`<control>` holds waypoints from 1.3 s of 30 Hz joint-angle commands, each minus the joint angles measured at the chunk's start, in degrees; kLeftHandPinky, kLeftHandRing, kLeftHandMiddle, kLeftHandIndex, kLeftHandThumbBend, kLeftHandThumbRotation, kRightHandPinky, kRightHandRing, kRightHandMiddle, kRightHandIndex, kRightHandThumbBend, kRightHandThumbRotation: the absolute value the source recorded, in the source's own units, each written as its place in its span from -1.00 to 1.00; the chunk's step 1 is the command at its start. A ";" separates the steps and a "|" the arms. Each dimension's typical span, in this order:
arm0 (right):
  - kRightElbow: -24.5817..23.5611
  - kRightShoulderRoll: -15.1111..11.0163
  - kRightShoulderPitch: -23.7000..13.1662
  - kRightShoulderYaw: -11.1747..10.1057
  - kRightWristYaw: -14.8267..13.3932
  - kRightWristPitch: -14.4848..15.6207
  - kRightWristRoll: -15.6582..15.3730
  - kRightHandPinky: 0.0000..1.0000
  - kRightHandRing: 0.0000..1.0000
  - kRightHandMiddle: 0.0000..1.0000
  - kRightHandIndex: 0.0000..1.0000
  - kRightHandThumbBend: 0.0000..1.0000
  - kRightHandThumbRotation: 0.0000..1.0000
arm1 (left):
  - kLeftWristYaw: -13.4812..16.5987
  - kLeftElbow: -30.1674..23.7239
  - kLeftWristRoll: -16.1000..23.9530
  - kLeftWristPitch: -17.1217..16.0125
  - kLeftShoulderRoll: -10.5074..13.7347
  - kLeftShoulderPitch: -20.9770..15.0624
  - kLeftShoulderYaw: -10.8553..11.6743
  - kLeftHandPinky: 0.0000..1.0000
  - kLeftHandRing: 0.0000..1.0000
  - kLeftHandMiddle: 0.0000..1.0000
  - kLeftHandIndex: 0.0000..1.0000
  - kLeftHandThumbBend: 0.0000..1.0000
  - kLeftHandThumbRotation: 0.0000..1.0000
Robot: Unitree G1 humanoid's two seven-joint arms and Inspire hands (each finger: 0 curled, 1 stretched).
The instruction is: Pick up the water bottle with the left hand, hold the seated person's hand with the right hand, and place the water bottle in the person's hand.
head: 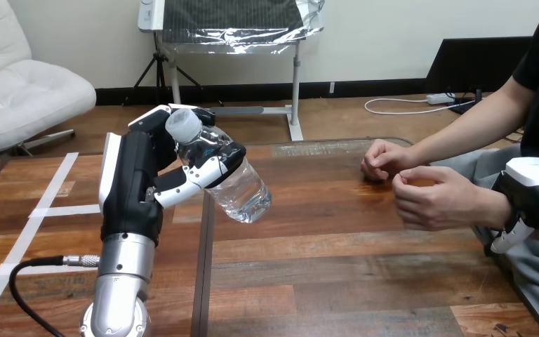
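The water bottle (pixel 244 191), clamped tilted above the table (pixel 337 281) by the curled fingers (pixel 203 172) of the left hand (pixel 137 186), could be dropped if released before the person's nearer hand (pixel 438 200), beside the right hand (pixel 533 191) whose hold cannot be told, is opened.

Clear water bottle (pixel 242 189), black-and-white left hand (pixel 140 182), silver forearm (pixel 121 277), brown wood-grain table (pixel 337 267), white tape lines (pixel 49 189)
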 commanded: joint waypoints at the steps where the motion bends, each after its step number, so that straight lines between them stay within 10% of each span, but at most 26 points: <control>1: -3.53 -1.45 -1.74 -2.48 -3.22 -1.13 1.22 -0.76 -0.58 -0.38 -0.31 0.41 -1.00 | 0.32 -0.28 -0.36 -0.99 0.28 -5.87 -0.11 -0.12 -0.15 -0.09 0.03 0.20 -1.00; 39: -29.12 -4.44 5.65 -12.11 2.17 4.67 3.54 -0.77 -0.62 -0.44 -0.39 0.44 -1.00 | 0.68 0.59 0.23 -1.68 -1.05 -7.52 -1.00 -0.17 -0.17 -0.10 0.01 0.20 -1.00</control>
